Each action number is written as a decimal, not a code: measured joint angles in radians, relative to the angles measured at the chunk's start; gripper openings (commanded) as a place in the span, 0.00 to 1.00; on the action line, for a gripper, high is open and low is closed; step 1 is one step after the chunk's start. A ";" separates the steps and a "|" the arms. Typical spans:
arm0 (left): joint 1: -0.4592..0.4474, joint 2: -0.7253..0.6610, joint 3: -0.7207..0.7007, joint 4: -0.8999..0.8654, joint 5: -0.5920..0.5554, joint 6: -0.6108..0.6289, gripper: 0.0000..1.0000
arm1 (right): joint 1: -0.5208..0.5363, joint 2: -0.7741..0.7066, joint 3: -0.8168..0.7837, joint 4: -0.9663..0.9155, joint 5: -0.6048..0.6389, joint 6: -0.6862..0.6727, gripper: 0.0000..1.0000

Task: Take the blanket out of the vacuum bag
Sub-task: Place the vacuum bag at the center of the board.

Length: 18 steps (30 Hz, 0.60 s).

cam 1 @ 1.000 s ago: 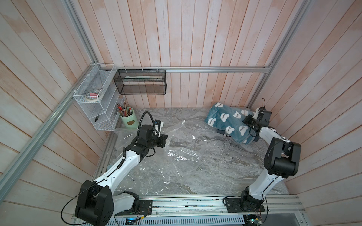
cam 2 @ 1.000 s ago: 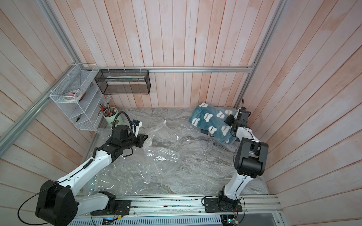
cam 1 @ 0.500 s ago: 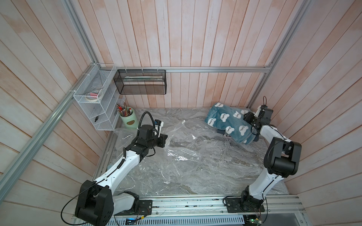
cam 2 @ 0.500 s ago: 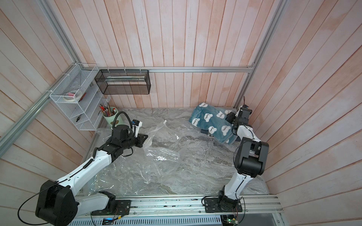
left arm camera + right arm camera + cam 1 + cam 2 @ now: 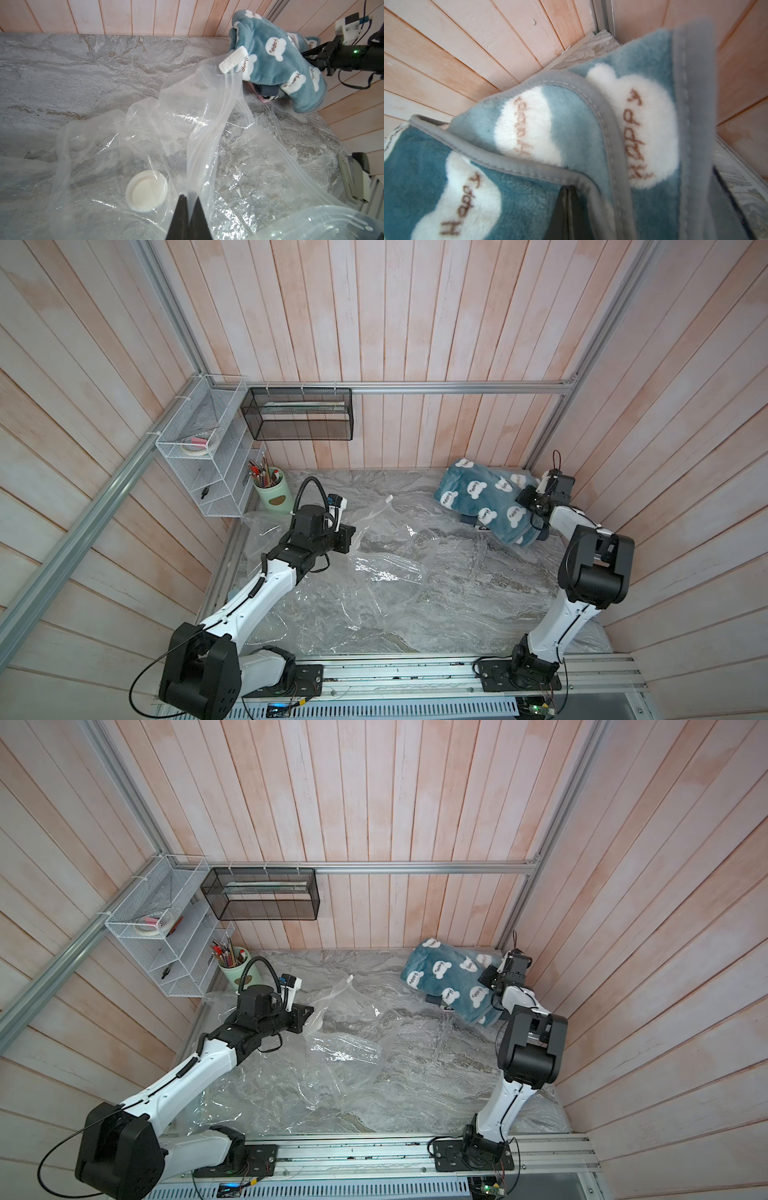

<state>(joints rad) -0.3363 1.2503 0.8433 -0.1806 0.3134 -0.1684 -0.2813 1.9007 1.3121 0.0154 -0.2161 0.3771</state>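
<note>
Left wrist view: left gripper (image 5: 188, 200) sits at bottom centre of frame, jaws pressed together w/ a fold of the vacuum bag (image 5: 207, 116) pinched btwn the black tips. The clear film rises from that grip toward upper right & ends at the white zip slider (image 5: 233, 59). Round white valve cap (image 5: 146, 190) lies just left of the tips, under a layer of film, apart from them. Rest of the bag sprawls flat & crumpled over the grey marble tabletop (image 5: 62, 62). Blanket (image 5: 276, 62), teal w/ white "Happy" bears, is bunched in upper right of frame, outside the bag

Right wrist view: right gripper (image 5: 568, 200) is low centre, jaws closed, tips tucked under the blanket's grey stitched hem where it creases, so it looks clamped on the hem. Cloth fills the middle & lower part of the frame, part of it blurred

In both top views the bag (image 5: 374, 572) spreads over left & centre of the table. The blanket (image 5: 449, 977) lies right of centre in the frame, in the table's corner by the wall, w/ the right arm's wrist at its right edge
</note>
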 measured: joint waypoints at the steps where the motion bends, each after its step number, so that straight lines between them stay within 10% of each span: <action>1: 0.000 0.002 0.001 0.004 0.000 0.000 0.00 | 0.000 0.000 0.002 0.000 -0.003 0.000 0.00; 18: 0.002 0.340 0.233 0.196 0.180 0.088 0.08 | 0.000 -0.043 0.021 0.016 -0.030 0.042 0.00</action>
<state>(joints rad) -0.3340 1.5906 1.0767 0.0154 0.4931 -0.0807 -0.2810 1.8572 1.3331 0.0319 -0.2459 0.4191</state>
